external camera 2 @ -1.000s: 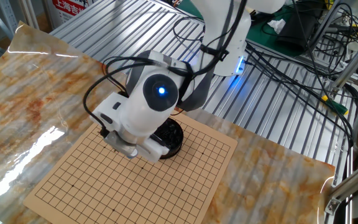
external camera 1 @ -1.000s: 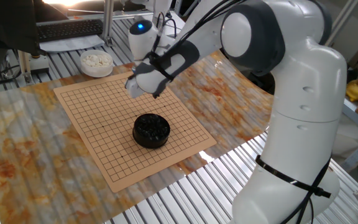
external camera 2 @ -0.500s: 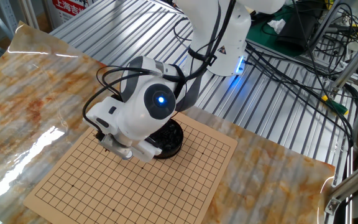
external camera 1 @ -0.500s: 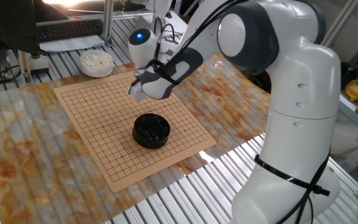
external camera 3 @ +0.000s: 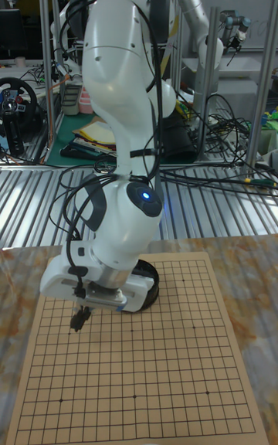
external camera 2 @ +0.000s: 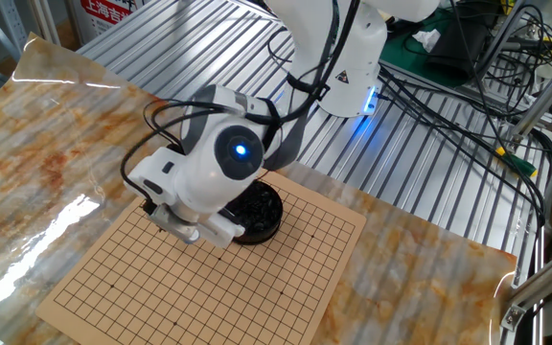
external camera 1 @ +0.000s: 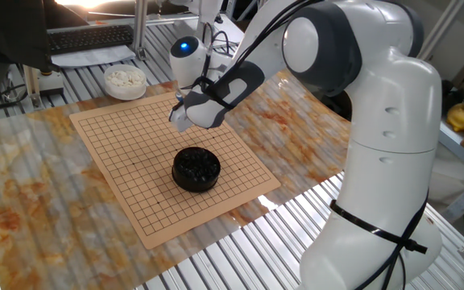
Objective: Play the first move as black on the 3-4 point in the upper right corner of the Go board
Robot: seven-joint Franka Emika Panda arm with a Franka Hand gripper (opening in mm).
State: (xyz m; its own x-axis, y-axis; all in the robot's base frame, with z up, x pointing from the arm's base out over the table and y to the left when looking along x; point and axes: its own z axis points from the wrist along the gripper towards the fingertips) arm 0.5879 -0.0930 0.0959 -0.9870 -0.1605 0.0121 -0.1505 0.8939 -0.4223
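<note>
The Franka arm [external camera 1: 353,97] is leaning over the Go board [external camera 1: 127,189], which is lying on the marbled tabletop [external camera 1: 22,185]. Its gripper [external camera 3: 79,320] is hanging above the board's grid, off to one side of the black bowl [external camera 1: 196,169], with the dark fingertips pointing down and not touching the wood in the tall fixed view. The jaws are closed, yet whether a black stone is pinched between them is too small to tell. No single black stone is showing on the board's lines.

Compared with half a second ago, the wrist is sitting slightly farther from the black bowl, toward the board's left edge as seen in the tall fixed view; a second ago it was closer to the black bowl.

The black bowl is standing on the board itself, filled with glossy black stones [external camera 1: 196,164]. The white bowl is resting on the metal slats just beyond the board's far corner, holding white stones [external camera 1: 125,78].
</note>
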